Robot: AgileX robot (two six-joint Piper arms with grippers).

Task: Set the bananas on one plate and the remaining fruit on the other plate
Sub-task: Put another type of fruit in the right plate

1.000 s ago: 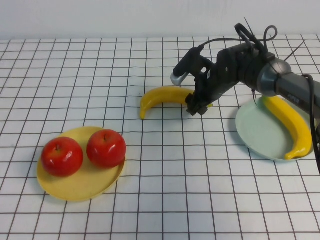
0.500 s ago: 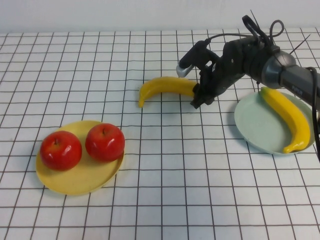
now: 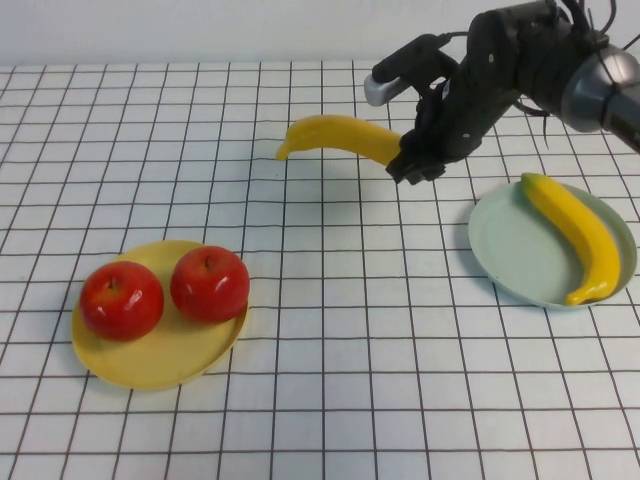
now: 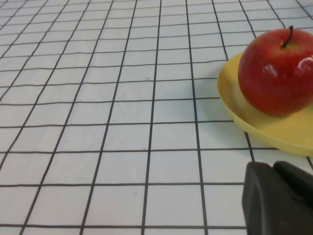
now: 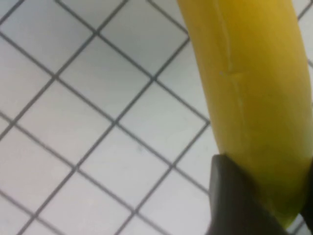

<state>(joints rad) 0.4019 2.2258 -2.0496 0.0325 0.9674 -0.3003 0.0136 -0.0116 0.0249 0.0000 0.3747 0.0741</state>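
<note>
Between the fingers of my right gripper (image 3: pixel 408 163) sits one end of a long curved glossy yellow plastic-looking banana (image 3: pixel 335 136), clamped and hanging clear of the white gridded tabletop (image 3: pixel 350 300). From the grip its long axis runs out level toward the robot's left, tip pointing slightly toward me. The right wrist view confirms it: banana body (image 5: pixel 249 93) filling the picture with the grid well beneath.

What matters next is direction. The round shallow pale grey-green plate (image 3: pixel 510 255) lies to the gripper's right and nearer the robot, so the free length of fruit points opposite to where it must go. A second yellow banana (image 3: pixel 578 232) already lies along that plate's far-right side, leaving the bare nearer part as my target, I judge; the held one should come down roughly parallel to it.

Much farther off, to the gripper's left and nearer the robot, two shiny red apples (image 3: pixel 165 290) sit on the round yellow plate (image 3: pixel 150 375). My left gripper (image 4: pixel 279 198) hovers low just beside that plate's rim; it is shut and empty.
</note>
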